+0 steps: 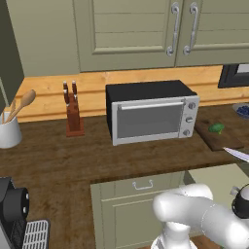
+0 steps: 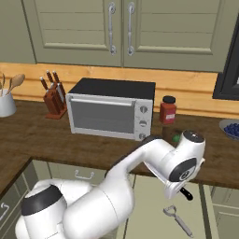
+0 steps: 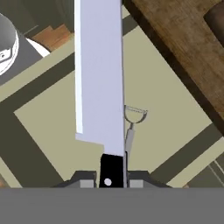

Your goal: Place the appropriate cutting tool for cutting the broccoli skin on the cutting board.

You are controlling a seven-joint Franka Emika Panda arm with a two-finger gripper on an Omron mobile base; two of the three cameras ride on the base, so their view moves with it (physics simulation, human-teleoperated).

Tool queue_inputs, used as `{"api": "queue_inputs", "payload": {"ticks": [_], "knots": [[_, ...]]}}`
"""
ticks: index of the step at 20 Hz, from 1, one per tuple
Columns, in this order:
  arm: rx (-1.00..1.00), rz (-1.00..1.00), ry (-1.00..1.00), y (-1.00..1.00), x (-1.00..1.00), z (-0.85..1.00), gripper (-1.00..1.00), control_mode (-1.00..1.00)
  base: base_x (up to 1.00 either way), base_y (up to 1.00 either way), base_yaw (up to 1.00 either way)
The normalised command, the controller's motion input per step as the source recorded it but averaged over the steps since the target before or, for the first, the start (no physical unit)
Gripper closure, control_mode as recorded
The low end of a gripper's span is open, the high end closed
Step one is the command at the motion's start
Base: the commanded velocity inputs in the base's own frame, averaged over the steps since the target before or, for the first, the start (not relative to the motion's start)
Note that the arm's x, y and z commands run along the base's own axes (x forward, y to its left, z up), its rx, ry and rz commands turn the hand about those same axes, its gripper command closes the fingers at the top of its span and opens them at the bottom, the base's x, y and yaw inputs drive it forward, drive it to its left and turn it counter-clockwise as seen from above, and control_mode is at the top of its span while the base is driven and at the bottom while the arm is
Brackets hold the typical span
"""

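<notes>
I had the claw clamped on the knife, blade toward 12, cutting board around 1 o'clock.

Knife: silver blade, blk handle. Broccoli bright grn. Board dk brown. Toaster oven blk/silver.

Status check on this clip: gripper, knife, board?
Gripper shut on knife, held above the open drawer, short of the counter. Cutting board holds only the broccoli. Peeler in open drawer below.
</notes>
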Motion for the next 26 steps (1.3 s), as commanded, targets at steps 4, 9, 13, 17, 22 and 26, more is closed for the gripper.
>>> {"api": "queue_inputs", "payload": {"ticks": [4, 9, 13, 17, 22, 26], "knots": [[0.09, 0.05, 0.02, -0.26, 0.73, 0.14, 1.0, -1.0, 0.0, 0.0, 0.0], [0.08, 0.09, 0.01, -0.21, 0.67, 0.01, 1.0, -1.0, 0.0, 0.0, 0.0], [0.1, 0.07, -0.02, -0.2, 0.32, -0.02, 1.0, -1.0, 0.0, 0.0, 0.0], [0.04, 0.03, -0.01, -0.05, 0.32, 0.0, 1.0, -1.0, 0.0, 0.0, 0.0], [0.0, 0.0, 0.0, 0.0, 0.48, -0.04, 1.0, -1.0, 0.0, 0.0, 0.0], [0.0, 0.0, 0.0, 0.0, 0.49, -0.23, 1.0, -1.0, 0.0, 0.0, 0.0]]}}
